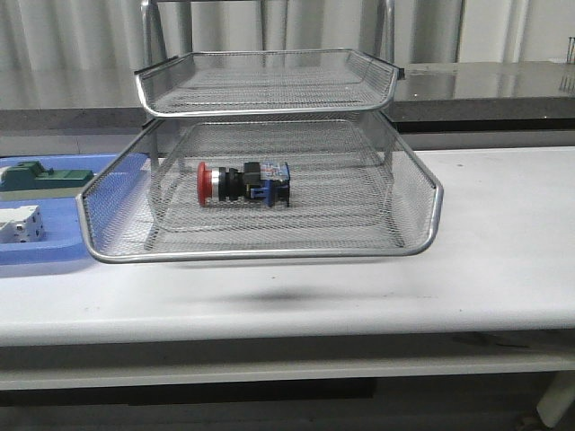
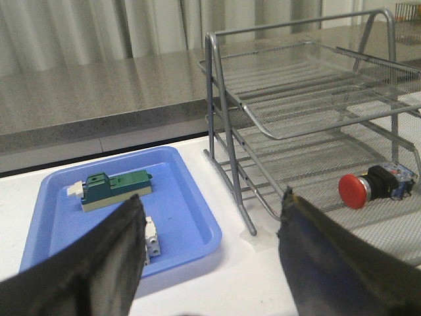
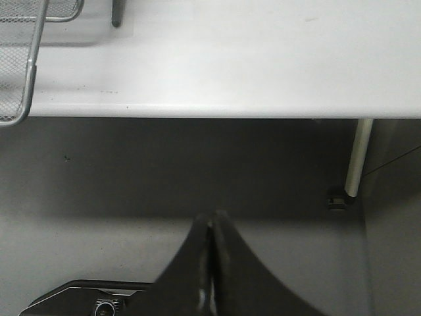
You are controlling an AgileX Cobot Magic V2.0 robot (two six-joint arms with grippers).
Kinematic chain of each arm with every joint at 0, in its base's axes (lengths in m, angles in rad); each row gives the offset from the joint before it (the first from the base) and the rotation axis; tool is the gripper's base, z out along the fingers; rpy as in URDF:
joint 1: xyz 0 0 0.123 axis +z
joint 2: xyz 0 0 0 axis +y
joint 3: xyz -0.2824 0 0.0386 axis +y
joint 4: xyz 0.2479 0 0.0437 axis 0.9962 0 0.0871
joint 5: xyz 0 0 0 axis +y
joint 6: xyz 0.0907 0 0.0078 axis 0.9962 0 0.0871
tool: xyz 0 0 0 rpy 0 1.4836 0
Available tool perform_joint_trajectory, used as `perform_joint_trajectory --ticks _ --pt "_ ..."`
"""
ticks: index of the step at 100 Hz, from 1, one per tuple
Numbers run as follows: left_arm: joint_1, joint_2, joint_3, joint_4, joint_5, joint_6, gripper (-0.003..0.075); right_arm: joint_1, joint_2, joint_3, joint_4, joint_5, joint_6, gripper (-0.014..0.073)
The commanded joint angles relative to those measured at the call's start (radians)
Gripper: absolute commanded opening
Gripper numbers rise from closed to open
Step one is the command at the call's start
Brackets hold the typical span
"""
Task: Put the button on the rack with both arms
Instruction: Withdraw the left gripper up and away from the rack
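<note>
One button [image 1: 243, 183] in rack [image 1: 409, 247]

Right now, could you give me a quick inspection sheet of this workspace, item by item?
Surface: white table, bare at the right.
Job's things: button lies on its side in the pulled-out tray of the rack.
Clutter: blue tray beside the rack, holding a green block and a white block.
Grippers: left gripper open, empty; right gripper shut, empty, off the table's edge.
Cables: nothing seen.
Surroundings: grey counter, pale curtain behind.
</note>
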Motion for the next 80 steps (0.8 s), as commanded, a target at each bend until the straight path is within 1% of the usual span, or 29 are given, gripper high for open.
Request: perform_joint_trajectory --ticks 1,36,44,49,54,73,75,80 --pt "0.003 0.005 -0.027 -0.019 -0.091 -0.011 0.0423 -0.005 -0.001 -0.034 -0.010 -0.045 -0.007 -0.0069" --pt "0.003 0.005 -0.027 -0.019 -0.098 -0.011 0.0418 -0.005 -0.001 -0.034 -0.010 -0.045 -0.007 -0.0069" --pt "0.003 0.005 -0.027 -0.019 -0.100 -0.011 0.0395 -0.005 -0.001 -0.034 -0.010 -0.045 -0.007 -0.0069" --pt "0.003 0.005 -0.027 -0.019 -0.104 -0.011 0.0357 -0.005 -0.001 -0.034 -0.010 -0.045 -0.007 -0.0069" --pt "0.003 0.005 -0.027 -0.019 -0.106 -0.011 0.0299 -0.005 -0.001 -0.034 -0.010 -0.045 -0.007 -0.0069" --pt "0.003 0.005 -0.027 -0.019 -0.106 -0.011 0.0001 -0.005 -0.001 -0.034 -0.010 -0.045 -0.007 -0.0069" --pt "0.003 0.005 -0.027 -0.019 -0.107 -0.011 -0.0019 -0.005 -0.001 -0.034 -0.010 -0.045 -0.007 -0.0069" --pt "0.003 0.005 -0.027 -0.017 -0.113 -0.011 -0.0021 -0.005 -0.001 -0.034 -0.010 -0.045 -0.007 -0.0069"
